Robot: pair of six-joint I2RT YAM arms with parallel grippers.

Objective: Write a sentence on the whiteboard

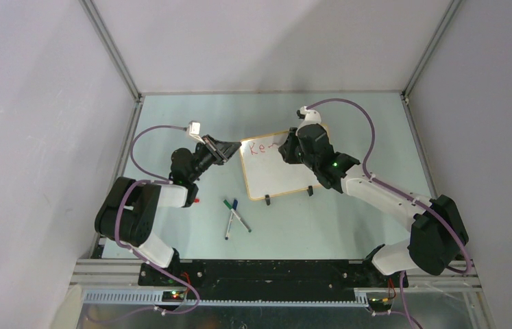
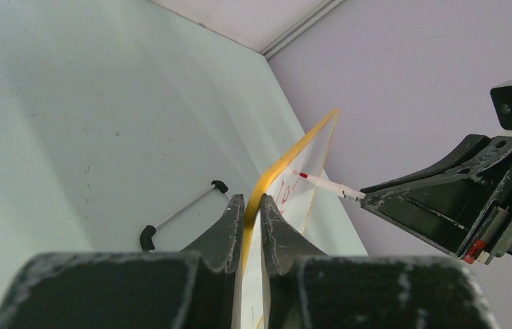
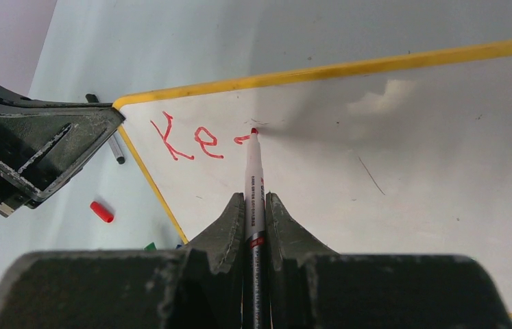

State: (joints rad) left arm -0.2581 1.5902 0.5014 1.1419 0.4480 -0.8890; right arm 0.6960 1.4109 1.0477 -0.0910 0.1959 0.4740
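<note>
My left jaws clenched on whiteboard (image 1: 277,175) edge. Right jaws grasped marker (image 3: 253,185), tip touching board just right of letters (image 3: 191,140) "Ke". I judged it needed light even pressure, level strokes.

Only one piece of writing can be read: of the sentence (image 3: 191,139), a capital "K", a small "e" and a short stroke of a third letter are written in red on the whiteboard (image 3: 390,178), near its upper left corner. Small print is seen along the barrel of the red marker (image 3: 253,179) — too fine to be made out.
</note>
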